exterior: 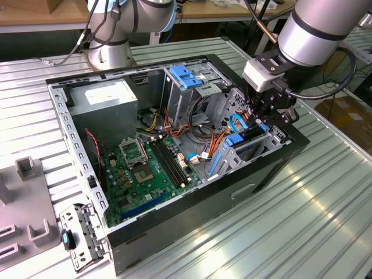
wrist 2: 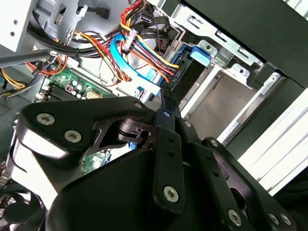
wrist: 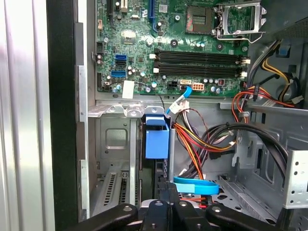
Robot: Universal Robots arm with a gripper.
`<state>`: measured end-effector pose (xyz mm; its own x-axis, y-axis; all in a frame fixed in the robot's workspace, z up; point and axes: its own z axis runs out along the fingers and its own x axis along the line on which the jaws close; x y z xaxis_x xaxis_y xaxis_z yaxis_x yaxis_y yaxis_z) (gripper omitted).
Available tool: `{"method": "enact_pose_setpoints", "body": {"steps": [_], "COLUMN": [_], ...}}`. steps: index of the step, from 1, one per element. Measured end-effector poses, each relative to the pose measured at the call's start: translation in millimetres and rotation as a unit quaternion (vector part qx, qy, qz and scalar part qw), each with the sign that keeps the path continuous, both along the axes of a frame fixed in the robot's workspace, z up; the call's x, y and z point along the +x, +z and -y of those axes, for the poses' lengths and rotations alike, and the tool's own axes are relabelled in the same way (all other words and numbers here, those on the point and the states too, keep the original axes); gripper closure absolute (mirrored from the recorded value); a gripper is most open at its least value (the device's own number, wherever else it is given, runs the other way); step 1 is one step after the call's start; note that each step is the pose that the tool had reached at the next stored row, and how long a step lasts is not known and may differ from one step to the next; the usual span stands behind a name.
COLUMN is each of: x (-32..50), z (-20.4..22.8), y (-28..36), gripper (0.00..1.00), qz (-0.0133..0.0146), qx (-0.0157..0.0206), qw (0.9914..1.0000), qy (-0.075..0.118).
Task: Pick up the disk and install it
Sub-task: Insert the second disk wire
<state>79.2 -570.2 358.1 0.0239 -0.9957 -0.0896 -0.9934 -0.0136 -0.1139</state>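
Apparently had the disk [wrist: 156, 139] standing on edge in the drive bay [wrist: 113, 144] at the front of the computer case [exterior: 273, 168], just beside the bundle of cables [wrist: 202, 139]. Had the gripper [exterior: 263, 119] right at its near end; could not tell whether clamped on it or merely pressing. Called, by the look of it, for a straight push along the bay walls, blue rail square in its guide, cables clear of the slot, no tilt toward the motherboard [wrist: 192, 53].
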Motion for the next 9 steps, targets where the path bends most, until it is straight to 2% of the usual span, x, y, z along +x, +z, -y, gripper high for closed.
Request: {"method": "enact_pose_setpoints", "body": {"steps": [9], "x": [0.0], "z": [0.0], "y": [1.2], "gripper": [0.89], "qz": [0.0000], "qx": [0.0000], "qw": [1.00000], "qy": [0.000]}}
